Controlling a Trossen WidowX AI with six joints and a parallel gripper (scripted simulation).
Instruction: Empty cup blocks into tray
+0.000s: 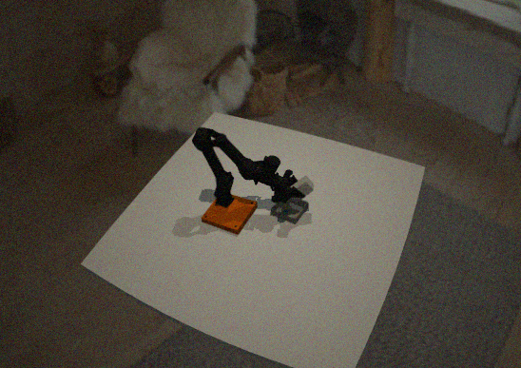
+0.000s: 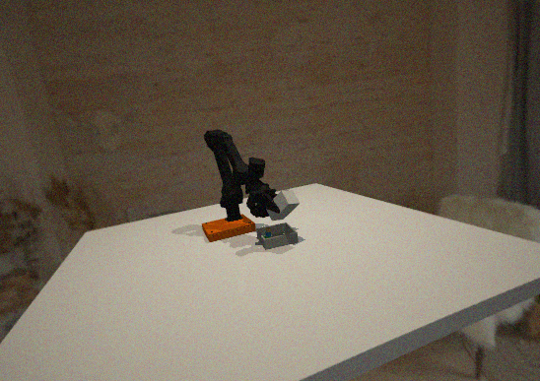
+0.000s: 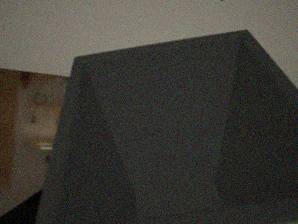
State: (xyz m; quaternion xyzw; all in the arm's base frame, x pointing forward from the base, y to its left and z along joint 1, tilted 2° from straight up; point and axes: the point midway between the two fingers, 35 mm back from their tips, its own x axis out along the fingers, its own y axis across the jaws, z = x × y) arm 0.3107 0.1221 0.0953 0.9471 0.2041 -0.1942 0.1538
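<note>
Above the tray (image 1: pixel 300 218) (image 2: pixel 279 241): cup (image 1: pixel 304 185) (image 2: pixel 287 203) (image 3: pixel 165 125), steeply tipped | pincer (image 1: pixel 296 194) (image 2: pixel 277 209): part-open, clamped on cup | inside tray: coloured blocks (image 2: pixel 268 233) | step: pouring, seemingly nearly done | next: confirm cup empty, then carry it clear of tray, over bench (image 1: pixel 228 280) (image 2: pixel 246 310)

Blk robot arm (image 1: pixel 247 165) (image 2: pixel 224 172), chunky joints, flat orange base (image 1: pixel 244 221) (image 2: pixel 217 233) w/ small dark screw holes
</note>
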